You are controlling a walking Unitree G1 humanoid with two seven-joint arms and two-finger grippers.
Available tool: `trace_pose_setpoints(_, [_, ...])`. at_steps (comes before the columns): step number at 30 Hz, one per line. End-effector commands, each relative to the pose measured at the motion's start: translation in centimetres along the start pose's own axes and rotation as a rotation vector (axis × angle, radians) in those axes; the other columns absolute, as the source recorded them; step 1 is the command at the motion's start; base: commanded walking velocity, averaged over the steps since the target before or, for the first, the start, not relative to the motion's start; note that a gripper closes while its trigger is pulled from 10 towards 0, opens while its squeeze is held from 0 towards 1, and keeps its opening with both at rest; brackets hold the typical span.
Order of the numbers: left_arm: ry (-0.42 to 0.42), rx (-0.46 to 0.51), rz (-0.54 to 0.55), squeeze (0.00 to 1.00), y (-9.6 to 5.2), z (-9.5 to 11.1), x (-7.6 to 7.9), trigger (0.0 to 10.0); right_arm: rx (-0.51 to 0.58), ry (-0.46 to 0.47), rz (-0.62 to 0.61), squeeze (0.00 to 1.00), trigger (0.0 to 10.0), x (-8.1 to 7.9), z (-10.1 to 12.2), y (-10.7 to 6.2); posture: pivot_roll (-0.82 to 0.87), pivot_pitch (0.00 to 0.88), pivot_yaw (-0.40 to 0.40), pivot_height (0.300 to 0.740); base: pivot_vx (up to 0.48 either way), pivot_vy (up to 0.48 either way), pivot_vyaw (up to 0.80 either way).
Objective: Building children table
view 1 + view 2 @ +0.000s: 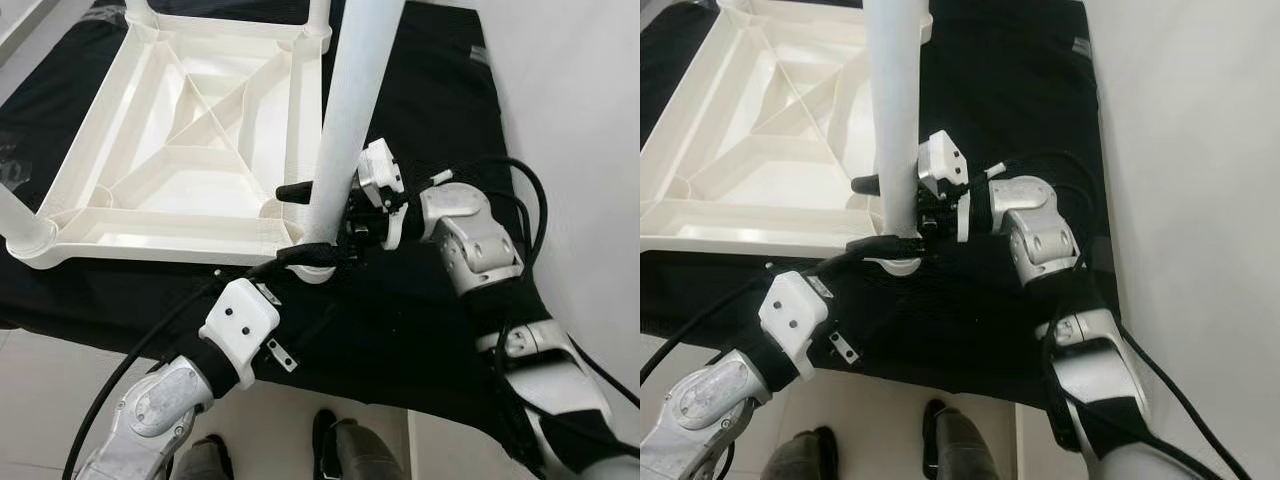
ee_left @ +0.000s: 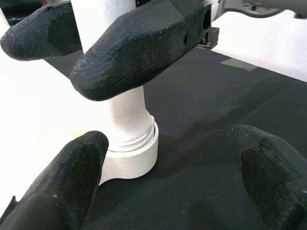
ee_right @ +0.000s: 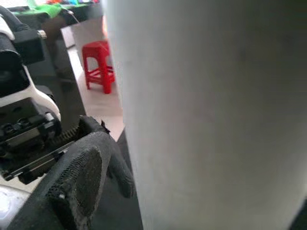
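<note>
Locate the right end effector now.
In the left eye view, the right end effector is open around the white table leg just above its corner socket on the upturned tabletop, right of centre.

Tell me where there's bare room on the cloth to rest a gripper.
Bare black cloth lies between the upright leg and the cloth's right edge. It is crowded at the tabletop's near corner, where the right gripper stands open around the leg and the left gripper sits at its socket.
</note>
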State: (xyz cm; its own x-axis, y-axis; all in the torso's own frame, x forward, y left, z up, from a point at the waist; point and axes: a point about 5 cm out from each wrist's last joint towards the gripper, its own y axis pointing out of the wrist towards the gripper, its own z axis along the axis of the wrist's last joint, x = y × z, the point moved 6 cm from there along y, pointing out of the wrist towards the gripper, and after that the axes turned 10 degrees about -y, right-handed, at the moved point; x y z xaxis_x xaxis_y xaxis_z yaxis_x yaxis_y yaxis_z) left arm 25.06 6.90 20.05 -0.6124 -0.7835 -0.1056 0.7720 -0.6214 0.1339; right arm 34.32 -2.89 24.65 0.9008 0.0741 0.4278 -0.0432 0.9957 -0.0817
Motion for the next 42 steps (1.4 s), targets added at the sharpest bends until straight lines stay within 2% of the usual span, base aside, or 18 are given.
trace_pose_setpoints(1, [-0.002,-0.012,-0.007,0.0,-0.1,-0.3,0.3,10.0,0.01,0.0,0.028,0.0,1.5,-0.4,-0.3,0.3,0.12,0.262,-0.128,0.74,0.0,0.0,0.0])
trace_pose_setpoints(2, [-0.002,-0.013,-0.007,0.0,-0.1,-0.3,0.3,10.0,0.012,0.004,0.025,0.0,0.0,-0.3,-0.3,0.2,0.12,0.26,-0.126,0.74,0.0,0.0,0.0])
trace_pose_setpoints(9, [-0.004,-0.014,-0.007,0.0,-0.2,-0.4,0.4,10.0,-0.007,0.029,-0.051,0.0,0.0,-0.5,-1.5,-1.9,0.11,0.266,-0.125,0.74,0.0,0.0,0.0])
trace_pose_setpoints(15, [-0.011,-0.01,-0.014,0.0,-0.1,-0.3,0.6,10.0,-0.156,0.039,-0.251,0.0,0.0,-0.9,-5.1,-4.2,0.11,0.278,-0.136,0.74,0.0,0.0,0.0])
trace_pose_setpoints(17, [-0.012,-0.009,-0.014,0.0,-0.2,-0.2,0.6,10.0,-0.17,0.054,-0.282,0.0,0.0,-1.4,-5.6,-4.4,0.1,0.282,-0.135,0.74,0.0,0.0,0.0])
trace_pose_setpoints(19, [-0.014,-0.017,-0.015,0.0,-0.4,-0.4,0.6,10.0,-0.168,0.103,-0.33,0.0,0.0,-4.1,-6.3,-4.6,0.09,0.292,-0.129,0.74,0.0,0.0,0.0])
trace_pose_setpoints(20, [-0.013,-0.023,-0.022,0.0,-0.4,-0.5,0.7,10.0,-0.177,0.117,-0.396,0.0,0.0,-4.9,-6.6,-4.7,0.09,0.294,-0.129,0.74,0.0,0.0,0.0])
trace_pose_setpoints(22, [-0.01,-0.022,-0.038,0.0,-0.2,-0.3,1.1,10.0,-0.368,0.178,-0.884,0.0,0.0,-2.7,-9.4,-7.5,0.11,0.305,-0.133,0.74,0.0,0.0,0.0])
trace_pose_setpoints(23, [-0.011,-0.018,-0.04,0.0,-0.2,-0.2,1.1,10.0,-0.494,0.241,-1.126,0.0,0.0,-3.4,-10.6,-9.8,0.11,0.317,-0.136,0.74,0.0,0.0,0.0])
trace_pose_setpoints(24, [-0.012,-0.016,-0.039,0.0,-0.2,-0.1,1.1,10.0,-0.585,0.29,-1.28,0.0,0.0,-4.5,-11.1,-11.6,0.11,0.317,-0.136,0.74,0.0,0.0,0.0])
trace_pose_setpoints(27, [-0.01,-0.02,-0.027,0.0,-0.4,-0.2,0.7,10.0,-0.581,0.238,-1.2,0.0,0.0,-5.6,-10.3,-9.2,0.11,0.315,-0.127,0.74,0.0,0.0,0.0])
trace_pose_setpoints(29, [-0.006,-0.028,-0.02,0.0,-0.5,-0.4,0.5,10.0,-0.524,0.205,-1.099,0.0,0.0,-5.0,-10.0,-7.0,0.11,0.311,-0.124,0.74,0.0,0.0,0.0])
trace_pose_setpoints(34, [-0.01,-0.02,-0.026,0.0,-0.3,-0.2,0.7,10.0,-0.477,0.265,-1.034,0.0,0.0,-3.9,-9.9,-4.7,0.11,0.303,-0.127,0.74,0.0,0.0,0.0])
trace_pose_setpoints(35, [-0.009,-0.021,-0.026,0.0,-0.3,-0.3,0.7,10.0,-0.482,0.27,-1.057,0.0,9.0,-3.8,-9.5,-4.4,0.1,0.298,-0.124,0.74,0.0,0.0,0.0])
trace_pose_setpoints(36, [-0.007,-0.023,-0.024,0.0,-0.3,-0.3,0.6,10.0,-0.465,0.276,-1.084,0.61,10.0,-3.4,-8.7,-4.0,0.11,0.293,-0.124,0.74,0.0,0.0,0.0])
trace_pose_setpoints(37, [-0.007,-0.023,-0.024,0.0,-0.3,-0.3,0.6,10.0,-0.465,0.276,-1.084,0.61,10.0,-3.4,-8.7,-4.0,0.11,0.293,-0.124,0.74,0.0,0.0,0.0])
trace_pose_setpoints(38, [-0.004,-0.021,-0.021,0.0,-0.2,-0.3,0.5,10.0,-0.436,0.276,-1.062,1.0,10.0,-2.9,-8.2,-3.5,0.11,0.292,-0.123,0.74,0.0,0.0,0.0])
trace_pose_setpoints(42, [-0.001,-0.016,-0.019,0.0,-0.1,-0.2,0.4,10.0,-0.255,0.257,-0.996,1.0,10.0,-0.5,-5.6,-2.4,0.11,0.283,-0.125,0.74,0.0,0.0,0.0])
